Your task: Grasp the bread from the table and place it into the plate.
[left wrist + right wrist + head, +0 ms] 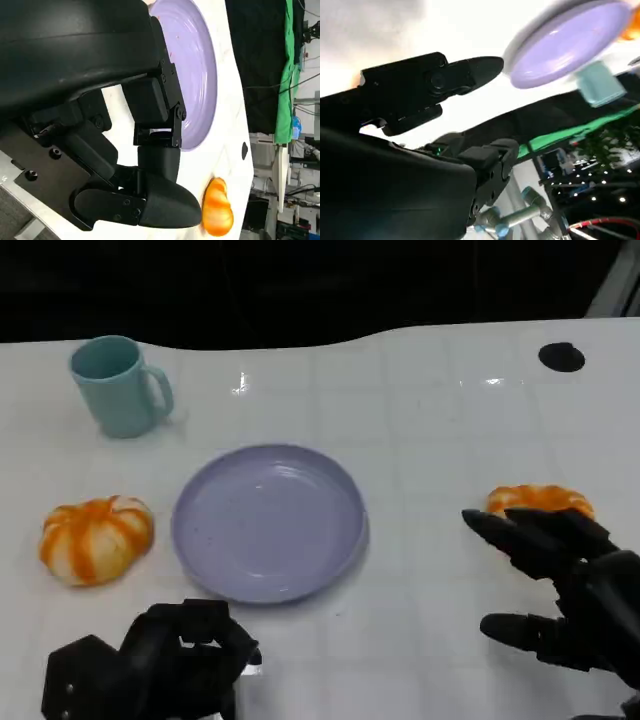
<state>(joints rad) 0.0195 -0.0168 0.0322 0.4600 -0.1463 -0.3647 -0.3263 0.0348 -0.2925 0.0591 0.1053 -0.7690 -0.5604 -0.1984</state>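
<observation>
Two orange-and-white bread rolls lie on the white table. One roll (96, 538) sits left of the lavender plate (205, 540). The other roll (540, 499) lies to the plate's right, partly hidden behind my right hand (560, 585). That hand hovers just in front of it with fingers spread and nothing in them. My left hand (165, 660) hovers near the table's front edge below the plate, fingers curled in on nothing. The left wrist view shows the plate (200, 65) and the right roll (218, 208) beyond my left hand (145, 150). The right wrist view shows the plate (570, 45) past my fingers (445, 80).
A teal mug (118, 386) stands at the back left, also seen as the mug (600, 85) in the right wrist view. A black round spot (561, 357) marks the table at the back right. The table's far edge borders a dark background.
</observation>
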